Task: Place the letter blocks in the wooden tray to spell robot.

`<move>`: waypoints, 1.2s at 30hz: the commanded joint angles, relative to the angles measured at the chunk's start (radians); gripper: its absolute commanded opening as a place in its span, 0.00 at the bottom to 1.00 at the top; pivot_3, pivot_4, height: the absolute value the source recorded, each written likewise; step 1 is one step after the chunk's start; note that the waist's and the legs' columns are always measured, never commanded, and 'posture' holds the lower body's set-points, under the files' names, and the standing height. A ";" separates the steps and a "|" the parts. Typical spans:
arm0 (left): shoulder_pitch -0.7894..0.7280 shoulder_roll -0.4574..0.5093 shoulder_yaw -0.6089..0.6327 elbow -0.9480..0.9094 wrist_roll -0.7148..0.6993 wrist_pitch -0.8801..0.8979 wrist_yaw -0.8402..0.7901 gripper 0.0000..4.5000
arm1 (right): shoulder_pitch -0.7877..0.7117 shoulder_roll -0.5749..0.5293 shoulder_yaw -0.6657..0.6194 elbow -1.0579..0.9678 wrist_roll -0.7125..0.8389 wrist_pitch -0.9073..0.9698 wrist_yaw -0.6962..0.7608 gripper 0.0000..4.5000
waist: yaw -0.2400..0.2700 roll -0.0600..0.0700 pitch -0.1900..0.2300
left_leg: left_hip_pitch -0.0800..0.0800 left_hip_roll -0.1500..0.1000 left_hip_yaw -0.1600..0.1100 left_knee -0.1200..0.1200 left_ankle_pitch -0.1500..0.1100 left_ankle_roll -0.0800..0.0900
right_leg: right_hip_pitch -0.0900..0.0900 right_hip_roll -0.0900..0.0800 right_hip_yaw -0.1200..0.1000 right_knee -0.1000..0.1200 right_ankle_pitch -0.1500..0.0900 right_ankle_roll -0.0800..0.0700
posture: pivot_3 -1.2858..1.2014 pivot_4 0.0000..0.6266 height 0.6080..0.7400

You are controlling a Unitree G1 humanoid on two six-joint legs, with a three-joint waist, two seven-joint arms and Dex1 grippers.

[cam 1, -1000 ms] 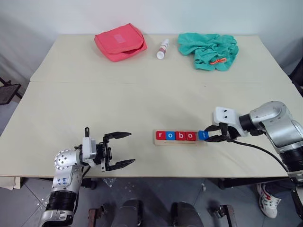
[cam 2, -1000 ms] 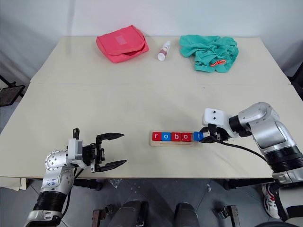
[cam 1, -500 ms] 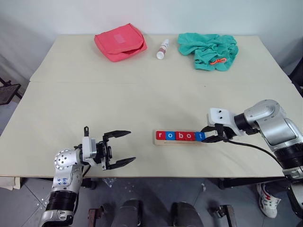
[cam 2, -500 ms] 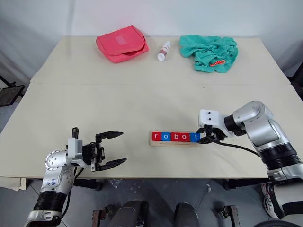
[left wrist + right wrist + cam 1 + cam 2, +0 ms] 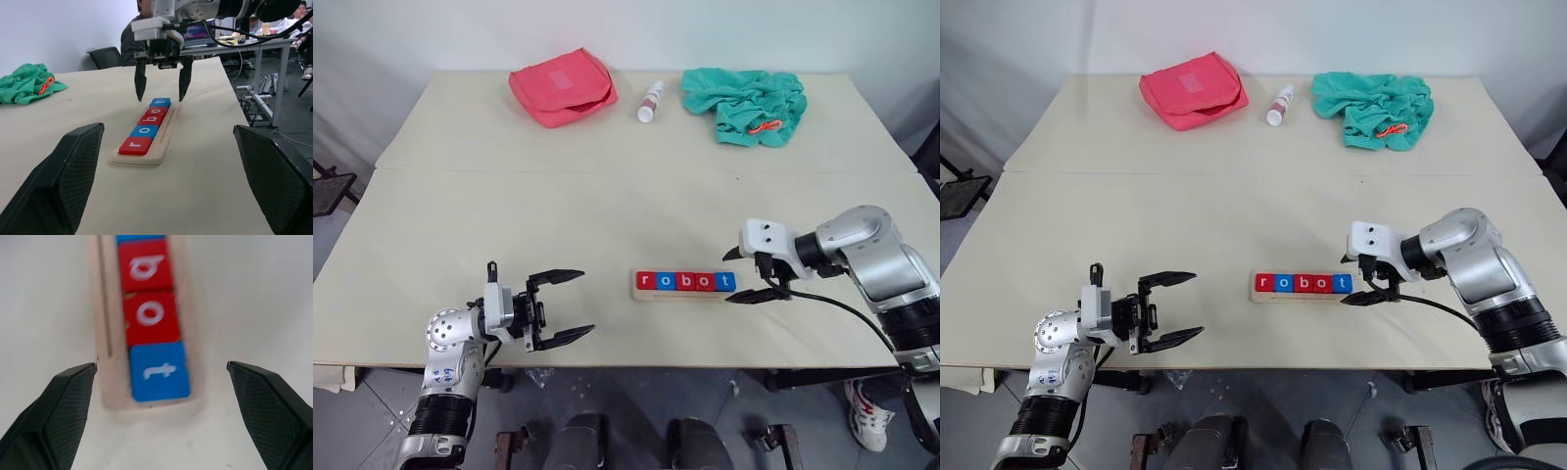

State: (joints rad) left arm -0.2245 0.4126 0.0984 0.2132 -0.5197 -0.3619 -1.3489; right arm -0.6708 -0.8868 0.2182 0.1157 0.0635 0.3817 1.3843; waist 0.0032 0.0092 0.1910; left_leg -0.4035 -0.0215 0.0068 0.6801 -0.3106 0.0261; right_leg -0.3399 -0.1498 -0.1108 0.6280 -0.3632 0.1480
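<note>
Worktop point(image 5: 607, 206) of pale board is carrying the whole scene, its far edge lined with clutter that is playing no part in the spelling job: a red pouch point(image 5: 562, 86), a small white bottle point(image 5: 650, 102) lying on its side, and a crumpled teal cloth point(image 5: 744, 104), all sitting well apart from the work near the front edge. Nearer the robot, the wooden tray point(image 5: 683, 292) is lying lengthwise across the front of the worktop, and the letter blocks point(image 5: 685, 281) are sitting in it edge to edge, reading r, o, b, o, t from the robot's left to its right, so the word is looking complete. The right gripper point(image 5: 750, 275) is hanging just beside the tray's right end with its fingers spread wide, one on either side of the blue t block point(image 5: 159, 371) and touching neither it nor the tray; that wide stance, judging by the block lying flat in its slot, suggests a release and leaves room for the arm to draw clear without nudging the row. The left gripper point(image 5: 561, 306) is waiting near the front edge, well to the left of the tray, its fingers also spread and gripping nothing, pointing toward the blocks as if standing by. What remains, by the look of it, is closing the right gripper and pushing against the t block's end to shift the row a little left.
</note>
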 commanded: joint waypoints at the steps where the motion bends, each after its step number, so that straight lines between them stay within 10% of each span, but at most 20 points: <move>1: -0.003 0.000 0.001 -0.006 -0.006 -0.014 -0.005 1.00 | 0.057 -0.052 -0.096 -0.051 0.055 0.015 -0.012 0.90 | 0.002 0.000 0.000 | 0.000 0.000 0.000 0.000 0.000 0.000 | 0.000 0.000 0.000 0.000 0.000 0.000 | 0.52 0.24 1.00; 13: -0.043 -0.002 0.000 0.036 -0.008 -0.014 -0.033 1.00 | 0.117 -0.050 -0.108 -0.015 0.040 0.011 -0.094 0.01 | -0.004 0.000 0.000 | 0.000 0.000 0.001 0.000 0.000 0.000 | 0.000 0.000 0.000 0.000 0.000 0.000 | 0.52 0.24 1.00; 36: -0.028 0.009 0.011 0.025 -0.004 -0.016 -0.018 1.00 | 0.109 -0.004 -0.104 -0.046 0.063 0.043 -0.121 0.01 | -0.003 0.000 0.000 | 0.000 0.000 0.001 0.000 0.000 0.000 | 0.000 0.000 0.000 0.000 0.000 0.000 | 0.52 0.24 1.00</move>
State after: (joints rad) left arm -0.2575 0.4140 0.0995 0.2511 -0.5195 -0.3625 -1.3699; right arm -0.5600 -0.8627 0.1493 0.1143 0.1118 0.4222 1.2608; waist 0.0007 0.0092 0.1911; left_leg -0.4034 -0.0214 0.0076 0.6798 -0.3106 0.0261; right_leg -0.3401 -0.1497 -0.1105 0.6279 -0.3632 0.1480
